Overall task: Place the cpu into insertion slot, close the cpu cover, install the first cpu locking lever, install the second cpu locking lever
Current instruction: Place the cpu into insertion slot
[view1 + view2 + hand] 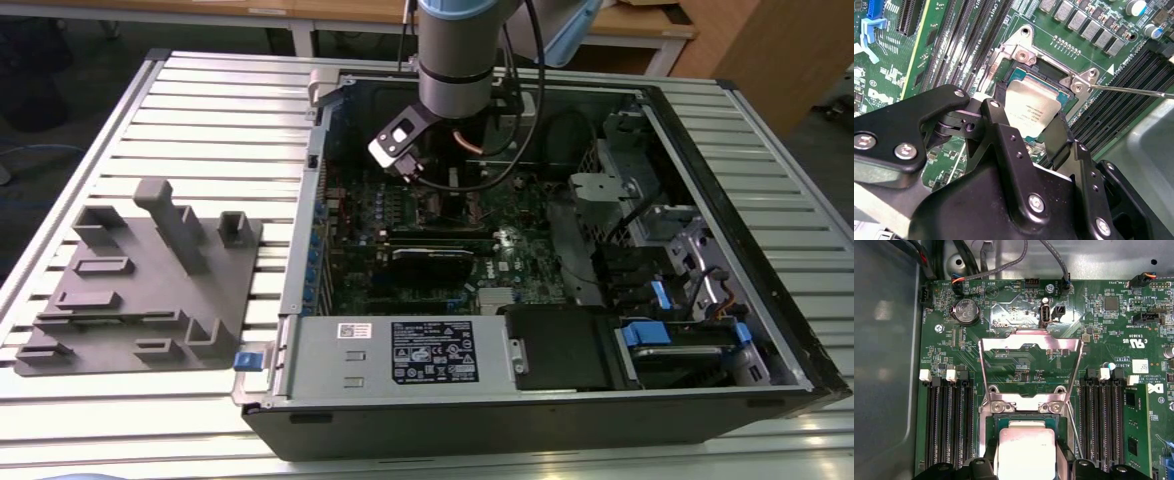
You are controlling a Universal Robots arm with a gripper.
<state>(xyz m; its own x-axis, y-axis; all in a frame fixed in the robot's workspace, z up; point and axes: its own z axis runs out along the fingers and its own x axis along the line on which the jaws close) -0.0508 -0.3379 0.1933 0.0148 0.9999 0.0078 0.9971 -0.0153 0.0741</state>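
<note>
Clearly the work is at the placing stage. The hand (1031, 121) is closed on the cpu (1026, 447). Its black fingers (999, 125) press on two opposite edges of the silver-topped chip and hold it right over the insertion slot (1024, 76) on the green motherboard (1104, 340). Whether the cpu already rests in the slot or hangs just above it, I cannot tell. Since the hand grips it, I judge the placing not yet finished.

The cpu cover (999, 343) stands swung up and open behind the slot, and the board shows through its big square cut-out. One thin locking lever (1134, 91) juts out free beside the socket, unlatched; the other I cannot make out with certainty. So letting go of the chip, closing the cover and setting both levers all appear left to do.

In the exterior view the arm (454, 50) reaches down into the open computer case (534, 425). The case lies on a slatted surface (200, 90), beside a grey moulded fixture (147, 280).

As for writing, the cpu's metal top carries a few lines of fine dark print. White lettering is scattered over the board around the long memory slots (949, 425) and the connectors. A black-and-white label (431, 352) sits on the silver power supply box (334, 360). I read none of it off.
</note>
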